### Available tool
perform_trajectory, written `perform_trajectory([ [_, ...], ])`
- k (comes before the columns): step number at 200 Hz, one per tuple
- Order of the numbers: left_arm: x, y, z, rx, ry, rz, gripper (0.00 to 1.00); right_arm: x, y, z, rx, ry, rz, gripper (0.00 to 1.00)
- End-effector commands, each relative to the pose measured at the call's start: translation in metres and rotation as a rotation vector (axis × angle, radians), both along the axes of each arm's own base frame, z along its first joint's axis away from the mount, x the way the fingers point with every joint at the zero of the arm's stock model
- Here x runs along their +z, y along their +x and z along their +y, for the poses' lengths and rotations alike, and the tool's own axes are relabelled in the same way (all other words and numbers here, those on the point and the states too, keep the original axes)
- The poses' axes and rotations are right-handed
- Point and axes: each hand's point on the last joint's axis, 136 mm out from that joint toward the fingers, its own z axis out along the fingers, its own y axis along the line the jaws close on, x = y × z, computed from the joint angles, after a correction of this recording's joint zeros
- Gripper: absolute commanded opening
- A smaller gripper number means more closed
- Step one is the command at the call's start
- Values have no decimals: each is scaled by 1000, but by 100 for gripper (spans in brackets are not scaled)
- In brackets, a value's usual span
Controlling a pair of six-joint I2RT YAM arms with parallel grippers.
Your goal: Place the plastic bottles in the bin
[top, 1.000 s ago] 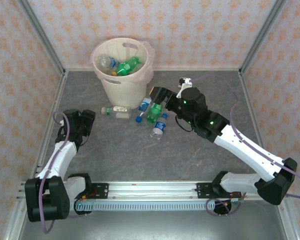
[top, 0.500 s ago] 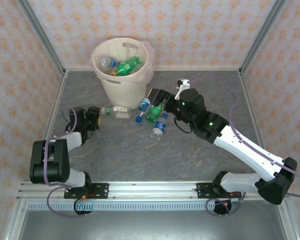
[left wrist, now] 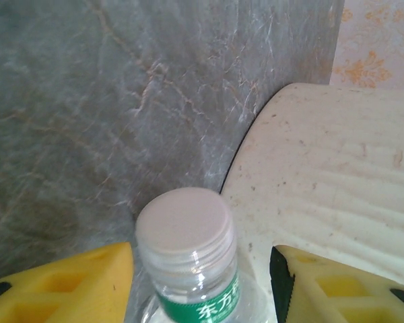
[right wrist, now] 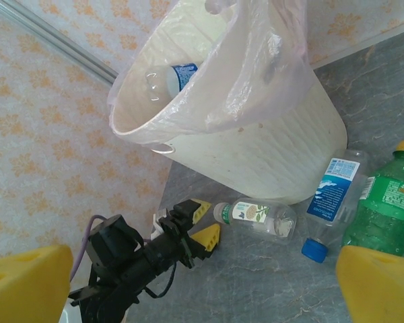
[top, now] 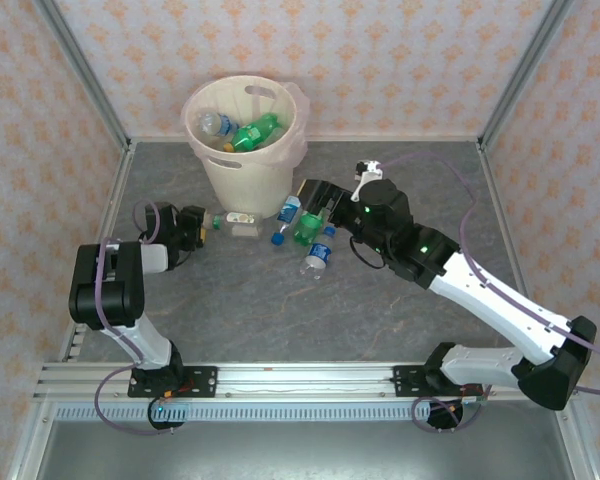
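Count: four bottles (top: 308, 225) on bench (top: 250, 310), one bin (top: 245, 175). Clear bottle (left wrist: 188, 296) lies flat along bin base, cap (left wrist: 183, 225) toward left fingers (left wrist: 74, 282) (spread, straddling cap). Right fingers (right wrist: 27, 279) spread wide.

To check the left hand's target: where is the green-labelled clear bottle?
The bottle lies at the foot of the bin, left of centre in the top view, its cap between the left hand fingers.

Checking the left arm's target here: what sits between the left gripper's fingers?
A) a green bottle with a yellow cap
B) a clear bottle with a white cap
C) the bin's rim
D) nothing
B: in the left wrist view the clear bottle, white cap foremost, lies between the yellow fingers of the left gripper, beside the bin.
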Motion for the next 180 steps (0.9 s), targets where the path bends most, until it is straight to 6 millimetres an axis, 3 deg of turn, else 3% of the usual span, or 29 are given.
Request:
perform_trajectory([
  [1, -8, 6, -1, -27, 50, 53, 56, 16, -5, -12, -38, 30, -27, 100],
  [61, -28, 11, -10, -67, 99, 139, 56, 12, -7, -20, -63, 24, -19, 100],
  [121, -20, 20, -14, -110, 183, 173, 62, 11, -9, -28, -85, 22, -20, 100],
  [180, -41, 27, -12, -120, 175, 271, 63, 11, -10, -30, -93, 23, -24, 100],
])
